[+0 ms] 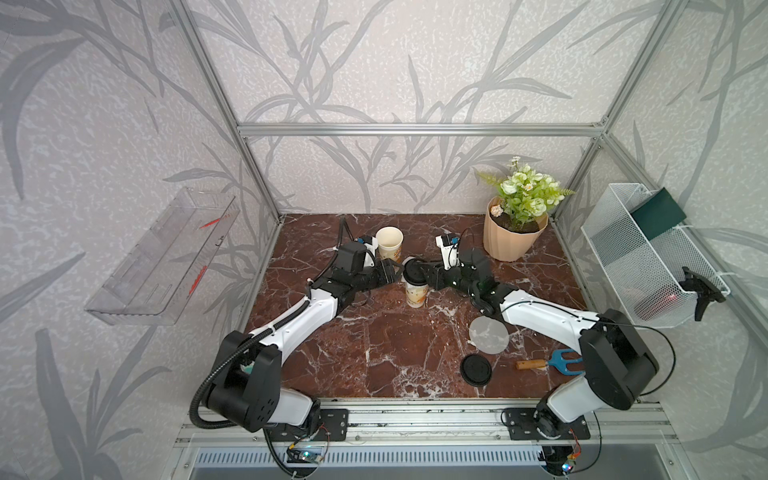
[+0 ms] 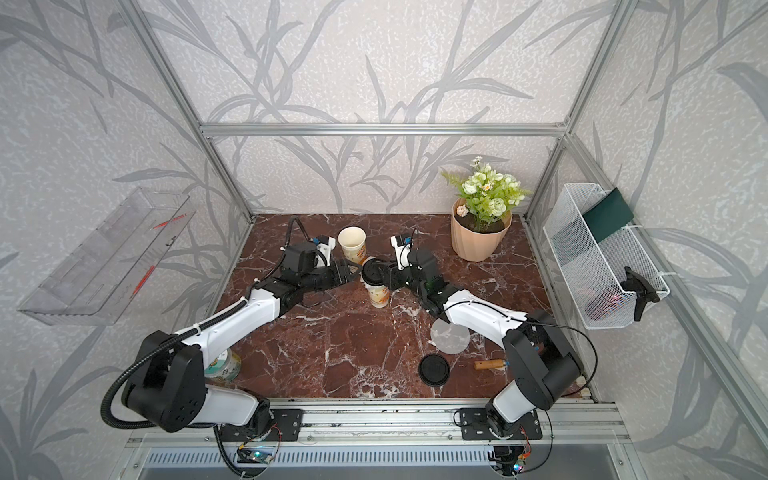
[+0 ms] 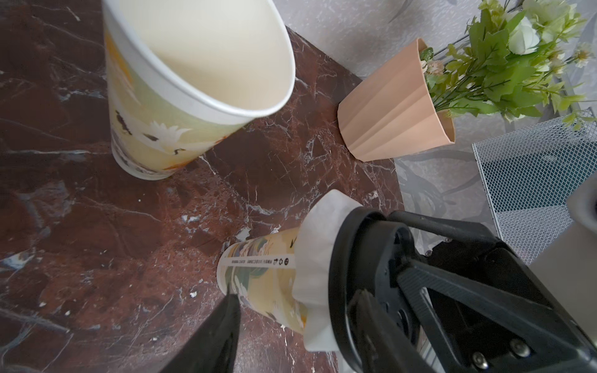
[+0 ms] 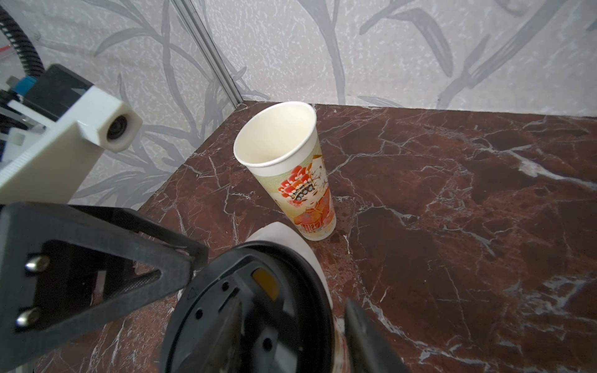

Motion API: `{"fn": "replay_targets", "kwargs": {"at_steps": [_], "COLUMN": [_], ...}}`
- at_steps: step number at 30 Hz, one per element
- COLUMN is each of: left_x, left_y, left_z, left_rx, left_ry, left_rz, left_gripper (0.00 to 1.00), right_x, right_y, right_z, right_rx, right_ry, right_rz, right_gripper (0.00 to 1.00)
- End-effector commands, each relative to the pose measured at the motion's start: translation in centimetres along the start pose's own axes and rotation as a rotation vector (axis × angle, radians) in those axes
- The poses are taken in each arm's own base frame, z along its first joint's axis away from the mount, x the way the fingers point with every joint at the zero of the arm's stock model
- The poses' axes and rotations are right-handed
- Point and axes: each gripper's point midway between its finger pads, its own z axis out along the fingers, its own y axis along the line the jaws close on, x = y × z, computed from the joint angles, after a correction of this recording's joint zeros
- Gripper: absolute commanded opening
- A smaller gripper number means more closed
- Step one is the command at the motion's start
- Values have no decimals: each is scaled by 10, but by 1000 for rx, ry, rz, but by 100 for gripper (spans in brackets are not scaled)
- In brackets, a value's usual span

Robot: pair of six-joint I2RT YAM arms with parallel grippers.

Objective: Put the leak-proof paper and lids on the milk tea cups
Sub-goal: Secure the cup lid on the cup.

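1. the left gripper [image 1: 395, 271] sits at the mouth of the near milk tea cup [image 1: 415, 293] with its jaws apart, and i see nothing pinched between them. the right gripper [image 4: 292, 310] lies over the black lid [image 4: 210, 300] on that cup with its jaws partly spread. i cannot tell whether it clamps the lid or only presses on it.
2. one leak-proof paper [image 3: 318, 245] is trapped under that lid, with its edge pleated down around the cup wall. the loose disc [image 1: 488, 335] lies flat on the table [image 1: 374, 353] beside the right forearm, just by a spare lid [image 1: 476, 369]. the far milk tea cup [image 1: 389, 243] stands open and empty near the back wall.
3. the loose disc looks thin, very light and floppy, so it should crease easily and cling flat to the stone. the best hold is probably its free edge toward the table's middle, taken with a shallow pinch. the empty cups are tall and likely to tip at a nudge.
4. the table is smooth, glossy marble, so paper may slide rather than lift. a plant pot [image 1: 509, 239] stands at the back, a garden fork [image 1: 548, 363] lies near the right arm, and the walls close in on three sides.
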Motion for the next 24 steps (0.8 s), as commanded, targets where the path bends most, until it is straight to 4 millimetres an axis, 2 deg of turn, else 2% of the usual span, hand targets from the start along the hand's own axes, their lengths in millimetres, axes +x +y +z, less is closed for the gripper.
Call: {"fn": "replay_targets", "kwargs": {"at_steps": [1,5,8,11,14,17,21,24], "left_x": [2,5,14,19,29,50,91,116], "left_y": [0,4,10,13,22,42,83,106], "left_z": [-4,9,22,27,31,38,46,51], "left_rx": [-40,-26,2,28,19,-32,-137,-183], "left_ry": [26,36,54,40,59,120,215,263], "left_rz": [16,6,-8,-19,-36,-68,-121,-162], "left_gripper": [59,51,49,49,44,41,38,37], "right_x": [99,102,104,106,106,106,107,108], "right_y": [-39,-40,-38,-38,-38,-38,-38,-38], "right_z": [-2,1,3,4,5,5,5,5], "right_rx": [137,137,131,132,132,133,135,138], "right_ry": [324,340,344,351,351,352,357,359], "right_rz": [-7,-10,-10,-15,-14,-17,-21,-21], "right_gripper": [51,51,51,51,51,51,51,51]}}
